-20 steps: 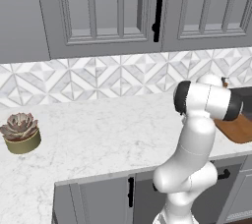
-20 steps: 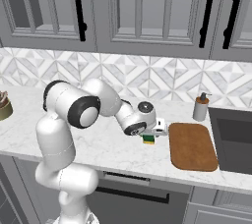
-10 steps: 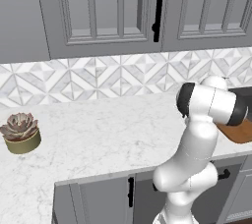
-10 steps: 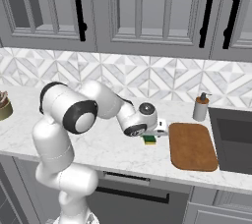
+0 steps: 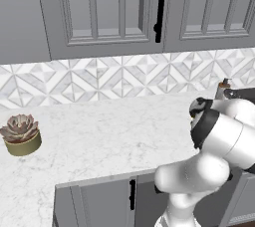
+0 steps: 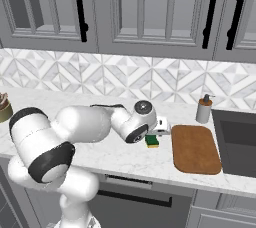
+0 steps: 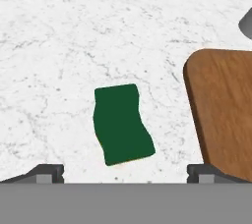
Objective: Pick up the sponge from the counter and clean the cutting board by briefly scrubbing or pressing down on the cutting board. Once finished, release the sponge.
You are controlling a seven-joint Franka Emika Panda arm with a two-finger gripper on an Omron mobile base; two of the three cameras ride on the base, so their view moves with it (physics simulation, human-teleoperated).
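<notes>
The sponge [image 7: 122,124] lies dark green side up on the white marble counter [image 7: 59,46], just left of the cutting board [image 7: 224,115] and apart from it. My gripper [image 7: 127,173] hangs over the sponge, open, one fingertip [image 7: 47,171] on each side and neither touching it. In the right base view the sponge [image 6: 152,142] sits under the white hand of the gripper [image 6: 157,133], with the reddish-brown cutting board [image 6: 195,148] flat to its right. In the left base view my own arm covers that spot.
A soap dispenser [image 6: 203,109] stands behind the board, and a dark sink [image 6: 235,139] opens to its right. A potted succulent [image 5: 21,134] sits far left on the counter [image 5: 109,126]. Grey cabinet doors hang above the tiled backsplash.
The jaws have spread from partly open to fully open. The arm's elbow has swung lower and nearer the cameras. The sponge has shifted and turned slightly on the counter.
</notes>
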